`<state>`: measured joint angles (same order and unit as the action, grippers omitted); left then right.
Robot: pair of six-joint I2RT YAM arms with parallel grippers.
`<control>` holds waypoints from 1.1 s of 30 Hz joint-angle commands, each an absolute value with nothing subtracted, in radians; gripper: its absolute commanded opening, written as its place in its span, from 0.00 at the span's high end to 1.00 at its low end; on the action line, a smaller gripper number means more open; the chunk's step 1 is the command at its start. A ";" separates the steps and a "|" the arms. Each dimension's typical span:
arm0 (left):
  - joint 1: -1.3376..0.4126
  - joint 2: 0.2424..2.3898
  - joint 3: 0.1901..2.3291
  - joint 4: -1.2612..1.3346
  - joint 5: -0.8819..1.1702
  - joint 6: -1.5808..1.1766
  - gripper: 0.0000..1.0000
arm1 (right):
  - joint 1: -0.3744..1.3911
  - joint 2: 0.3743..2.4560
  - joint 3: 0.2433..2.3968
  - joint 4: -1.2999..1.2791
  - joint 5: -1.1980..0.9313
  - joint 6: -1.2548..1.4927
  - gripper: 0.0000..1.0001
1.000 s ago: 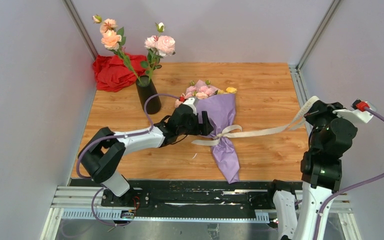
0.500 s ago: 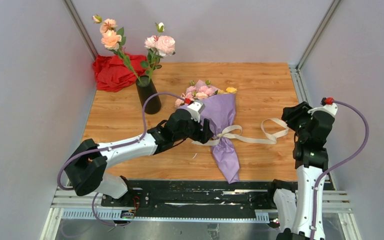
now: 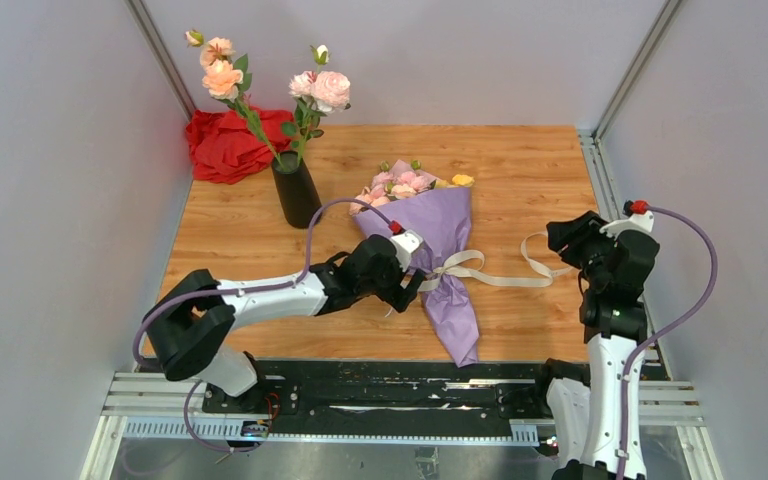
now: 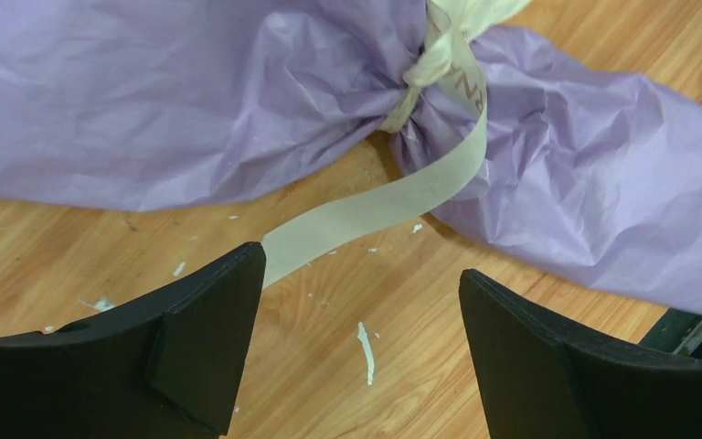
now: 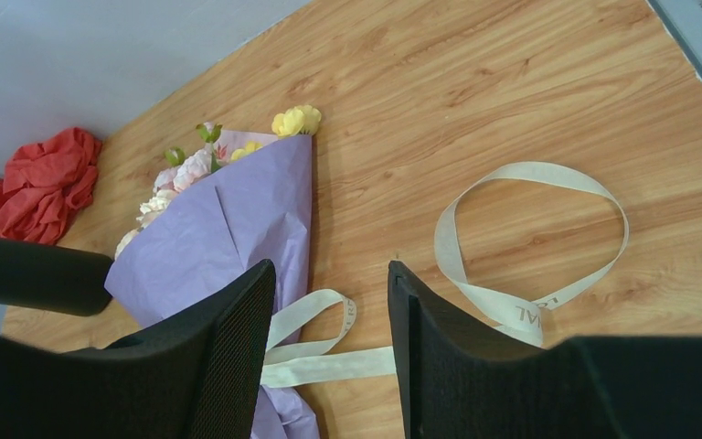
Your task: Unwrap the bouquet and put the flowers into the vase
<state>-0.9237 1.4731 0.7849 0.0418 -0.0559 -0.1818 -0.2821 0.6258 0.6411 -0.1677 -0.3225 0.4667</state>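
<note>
Scene: a wooden table [image 3: 520,170] inside a pale-walled booth, seen from above, with two robot arms reaching in from the near edge.

Bouquet: a cone of lilac paper, the bouquet [image 3: 442,240] lies flat near the middle of the table. Its open top points to the far side and its narrow tail to the near edge.

Flowers: small pink and yellow flowers [image 3: 405,183] peek out of the cone's wide end, wrapped in the paper – none are in the vase.

Ribbon: a cream ribbon [image 3: 500,277] is knotted round the cone's waist. One long end trails right across the wood and curls into a loose loop. A shorter end runs left towards the left arm.

Left gripper: the left gripper [image 3: 410,282] sits low just beside the left edge of the cone, at the knot. Its wrist camera shows the jaws spread wide with bare wood between them. The short ribbon end [image 4: 375,206] reaches the tip of one finger [image 4: 206,347]; nothing is clamped.

Right gripper: the right gripper [image 3: 565,236] hangs above the right side of the table, close to the ribbon loop [image 5: 512,170] and well apart from the paper cone [image 5: 238,219]. Its jaws are parted – released, holding nothing.

Vase: a small black vase [image 3: 295,190] stands upright at the far left, near the bouquet's top.

Vase contents: two tall stems with larger peach and pink roses [image 3: 325,88].

Red cloth: a crumpled red cloth [image 3: 225,145] lies just behind the vase in the far left corner.
</note>
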 commanded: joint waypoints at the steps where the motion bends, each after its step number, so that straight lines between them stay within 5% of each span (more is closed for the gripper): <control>1: -0.947 1.537 0.778 0.082 -0.016 -0.126 0.13 | -0.294 0.617 0.610 -0.141 -0.356 0.454 0.48; 7: -0.953 1.653 0.812 0.115 -0.024 -0.123 0.14 | -0.294 0.629 0.607 -0.131 -0.381 0.452 0.49; 21: -0.956 1.731 0.897 0.136 -0.039 -0.126 0.33 | -0.294 0.638 0.596 -0.121 -0.402 0.446 0.53; 24: -0.956 1.752 0.920 0.135 -0.025 -0.122 0.50 | -0.294 0.641 0.590 -0.105 -0.432 0.454 0.54; 28: -0.956 1.765 0.932 0.131 -0.007 -0.129 0.99 | -0.294 0.644 0.580 -0.101 -0.431 0.451 0.55; 33: -0.956 1.700 0.903 0.132 -0.018 -0.167 1.00 | -0.294 0.671 0.553 -0.051 -0.486 0.479 0.55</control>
